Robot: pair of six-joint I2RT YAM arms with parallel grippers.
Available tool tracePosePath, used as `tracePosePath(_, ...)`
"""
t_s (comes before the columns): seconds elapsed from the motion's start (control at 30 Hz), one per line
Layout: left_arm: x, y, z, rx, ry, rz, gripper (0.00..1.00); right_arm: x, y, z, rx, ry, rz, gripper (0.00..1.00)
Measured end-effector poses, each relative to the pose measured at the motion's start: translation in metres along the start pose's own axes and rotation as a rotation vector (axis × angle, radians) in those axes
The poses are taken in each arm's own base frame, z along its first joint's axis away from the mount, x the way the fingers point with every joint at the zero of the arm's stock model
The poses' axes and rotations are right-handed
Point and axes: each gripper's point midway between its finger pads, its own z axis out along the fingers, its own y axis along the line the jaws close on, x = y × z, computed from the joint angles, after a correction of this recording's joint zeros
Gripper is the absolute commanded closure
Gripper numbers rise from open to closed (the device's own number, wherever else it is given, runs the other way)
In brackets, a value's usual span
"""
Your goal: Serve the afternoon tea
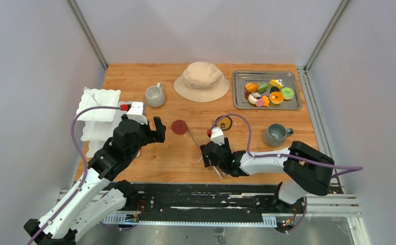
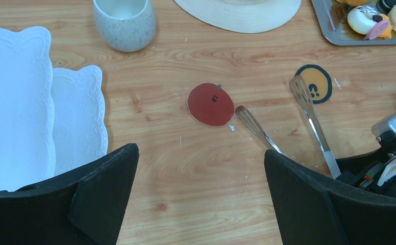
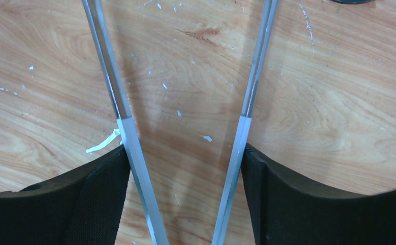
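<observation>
Nearest the lens, the L gripper (image 2: 200,158) is seen w/ fingers wide apart and nothing held btwn them, hung over bare wood. To its left the three-tier stand (image 2: 12,102) is set, w/ no pastry seen on it. Ahead and slightly left the white mug (image 2: 124,23) is stood upright. Just ahead a red coaster (image 2: 211,104) is laid flat, w/ one tip of the tongs (image 2: 316,127) just beside it; the other tip is laid over an orange coaster (image 2: 319,84). The tongs are splayed in a V, long axis run from the tips back into the R gripper (image 3: 186,150), whose fingers are pressed on the outsides of both blades w/o the V being squeezed shut. A bucket hat (image 1: 202,81) is seen far ahead of it. The pastries (image 1: 267,92) are piled in a metal tray (image 1: 242,81) ahead and well to the right of the R gripper, well apart from the tips. The grey mug (image 1: 276,134) is stood to its right, nearer. Step is judged as tongs grasped, nothing picked yet. Next, the tips would need to be swung rightward to the tray. The R arm is nearer the pastries, the L arm nearer the stand.
</observation>
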Motion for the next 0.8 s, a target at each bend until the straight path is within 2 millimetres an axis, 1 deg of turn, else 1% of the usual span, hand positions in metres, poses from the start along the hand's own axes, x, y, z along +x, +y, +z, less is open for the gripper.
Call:
tracePosePath(0.13,0.000,0.000,0.000,0.000,-0.001,0.000,0.02,-0.003,0.001,0.003,0.004,-0.018,0.008,0.54)
tracePosePath(0.23,0.000,0.000,0.000,0.000,0.000,0.000,0.02,-0.004,0.003,0.004,-0.004,-0.024,0.000,0.65)
tracePosePath(0.27,0.000,0.000,0.000,0.000,0.000,0.000,0.02,-0.004,0.004,0.004,-0.007,-0.024,-0.008,0.71)
tracePosePath(0.33,0.000,0.000,0.000,0.000,-0.001,0.000,0.02,-0.003,0.005,0.003,-0.009,-0.023,-0.028,0.77)
tracePosePath(0.4,0.000,0.000,0.000,-0.001,-0.002,0.000,0.02,-0.003,0.004,0.002,-0.007,-0.019,-0.049,0.86)
tracePosePath(0.47,0.000,0.001,0.000,-0.003,-0.002,0.000,0.02,-0.002,-0.001,-0.001,0.002,-0.005,-0.082,0.91)
tracePosePath(0.57,-0.001,0.001,0.000,-0.006,-0.004,0.000,0.02,-0.001,-0.011,-0.011,0.019,0.015,-0.144,0.95)
tracePosePath(0.63,-0.001,0.001,0.000,-0.007,-0.005,0.000,0.02,-0.006,-0.017,-0.021,0.021,0.015,-0.179,0.95)
tracePosePath(0.7,-0.001,0.002,0.000,-0.008,-0.004,0.000,0.02,-0.021,-0.021,-0.034,0.019,-0.004,-0.209,0.95)
tracePosePath(0.77,-0.001,0.002,0.000,-0.010,-0.006,0.000,0.02,-0.043,-0.023,-0.046,0.012,-0.036,-0.222,0.95)
tracePosePath(0.8,-0.001,0.002,0.000,-0.011,-0.006,0.001,0.02,-0.059,-0.027,-0.053,0.008,-0.054,-0.217,0.94)
